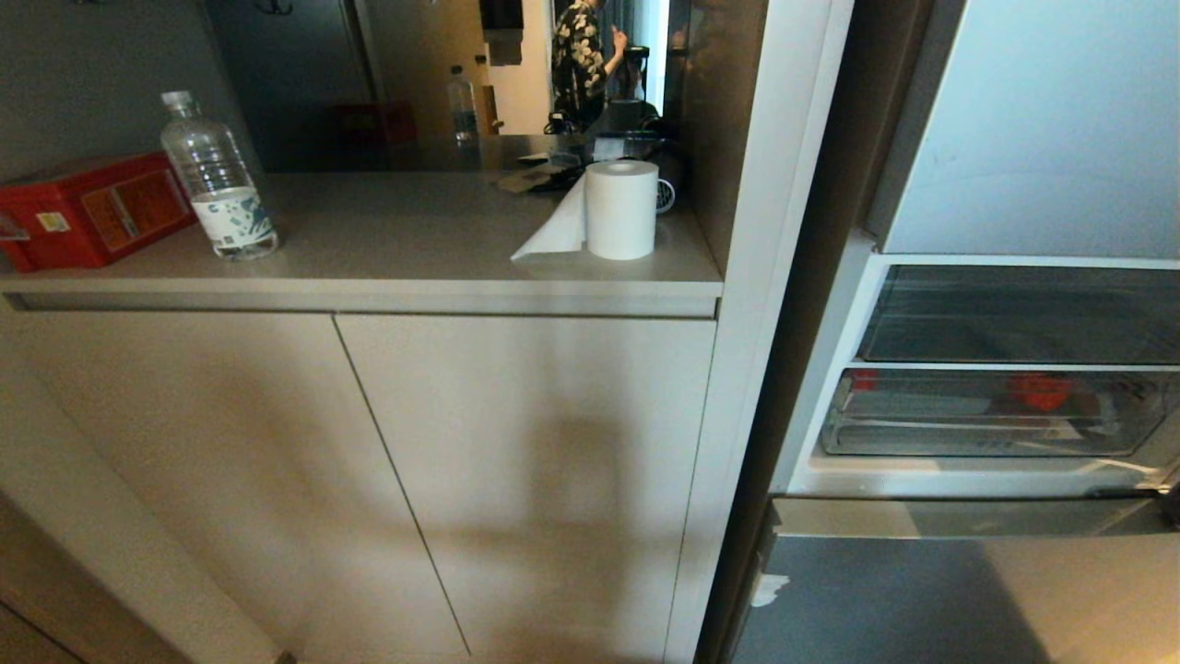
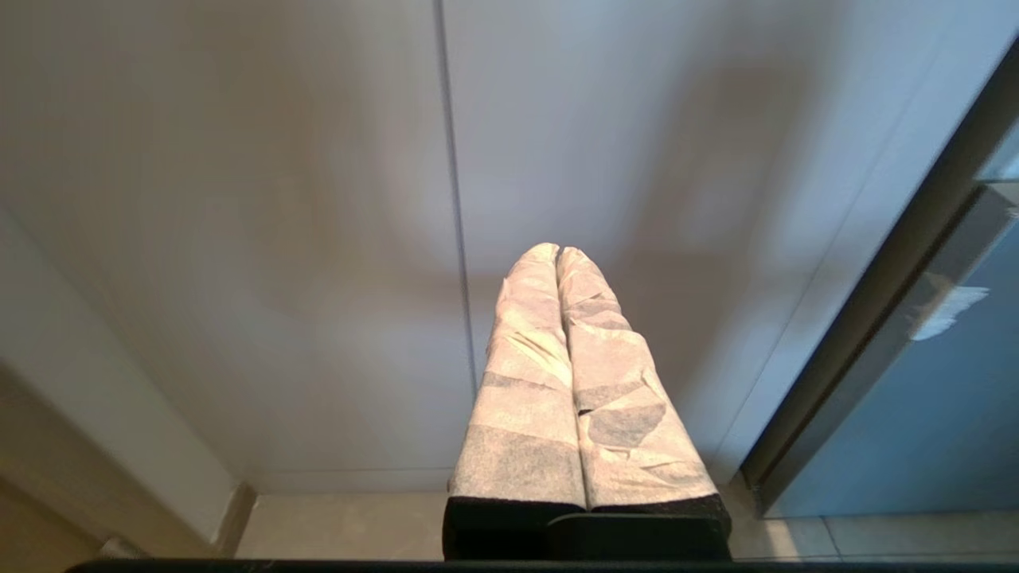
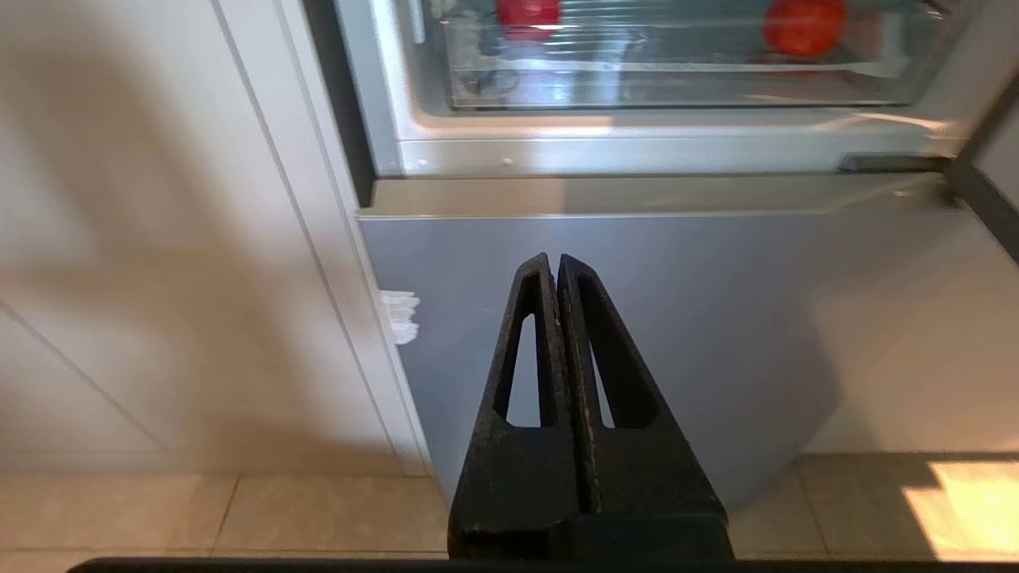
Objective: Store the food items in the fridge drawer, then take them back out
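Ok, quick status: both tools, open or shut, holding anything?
Left tool: shut, empty, facing the cabinet doors.
Right tool: shut, empty, below the fridge drawer.

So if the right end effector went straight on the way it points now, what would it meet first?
Probably the grey lower fridge front, below the fridge drawer. The shut right end effector aims there; depth is unclear.
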